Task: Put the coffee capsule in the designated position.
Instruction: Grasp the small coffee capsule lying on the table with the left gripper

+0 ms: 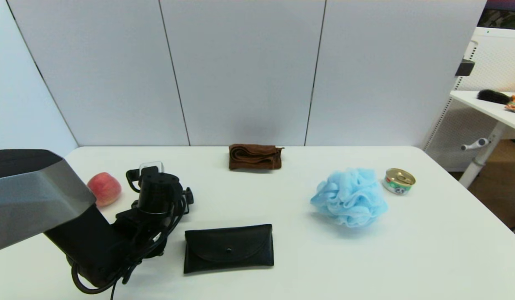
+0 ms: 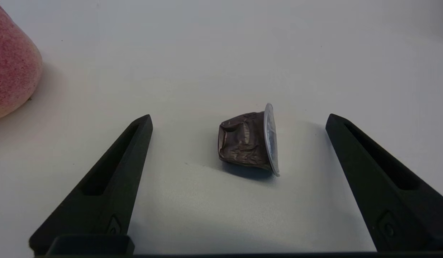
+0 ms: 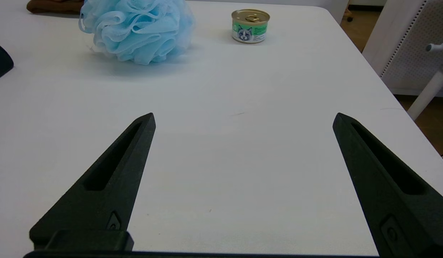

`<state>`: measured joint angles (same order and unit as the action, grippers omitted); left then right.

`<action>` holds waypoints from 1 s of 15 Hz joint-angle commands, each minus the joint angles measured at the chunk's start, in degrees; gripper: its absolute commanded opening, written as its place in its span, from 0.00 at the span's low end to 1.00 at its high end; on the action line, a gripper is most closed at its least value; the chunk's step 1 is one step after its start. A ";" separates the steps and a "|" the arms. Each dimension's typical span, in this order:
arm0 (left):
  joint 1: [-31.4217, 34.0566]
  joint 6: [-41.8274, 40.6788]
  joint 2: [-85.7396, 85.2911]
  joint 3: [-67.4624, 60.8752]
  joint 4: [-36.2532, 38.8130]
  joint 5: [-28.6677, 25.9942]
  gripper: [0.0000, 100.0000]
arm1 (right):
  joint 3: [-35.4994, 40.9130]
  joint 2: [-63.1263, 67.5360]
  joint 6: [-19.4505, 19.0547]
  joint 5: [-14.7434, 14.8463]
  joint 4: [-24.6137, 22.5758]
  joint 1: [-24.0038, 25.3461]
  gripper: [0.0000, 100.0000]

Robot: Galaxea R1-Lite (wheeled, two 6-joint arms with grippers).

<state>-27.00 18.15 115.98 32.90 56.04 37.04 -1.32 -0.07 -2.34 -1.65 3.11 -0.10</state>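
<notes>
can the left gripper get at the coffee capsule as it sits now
Probably yes. The left gripper is open, and the coffee capsule lies on its side between the fingers with bare table around it; the peach sits well aside.

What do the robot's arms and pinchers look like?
The left arm is chunky and black, with a grey panel near the camera and looping black cables. The left gripper and right gripper each have two long, pointed matte-black fingers with slots.
</notes>
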 commanded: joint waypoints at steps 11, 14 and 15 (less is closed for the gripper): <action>-0.24 0.31 0.12 -0.56 0.30 1.72 1.00 | 0.00 0.07 -0.03 -0.02 -0.03 0.01 1.00; -0.86 0.48 0.03 -1.09 0.39 1.81 1.00 | 0.00 0.07 -0.03 -0.02 -0.03 0.01 1.00; -1.12 0.66 -0.05 -1.09 0.30 1.81 1.00 | 0.00 0.07 -0.03 -0.02 -0.03 0.01 1.00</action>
<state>-27.76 18.49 116.09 31.91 56.04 38.61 -1.32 -0.07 -2.32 -1.62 3.11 -0.10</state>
